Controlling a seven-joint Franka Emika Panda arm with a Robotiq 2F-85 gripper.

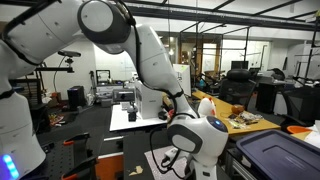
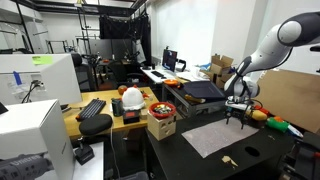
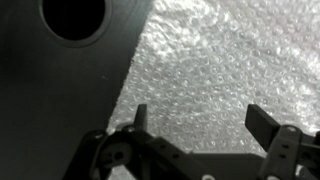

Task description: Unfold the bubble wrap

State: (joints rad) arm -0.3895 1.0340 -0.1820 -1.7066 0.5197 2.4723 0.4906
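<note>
The bubble wrap lies on the table, with the gripper above its far edge. In the wrist view, a round hole in the table sits beside the wrap's edge.

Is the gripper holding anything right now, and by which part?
Nothing is held: the gripper hangs open over the bubble wrap, with nothing between its jaws.

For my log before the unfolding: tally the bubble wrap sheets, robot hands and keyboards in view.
bubble wrap: 1
hand: 1
keyboard: 2
Total: 4
</note>
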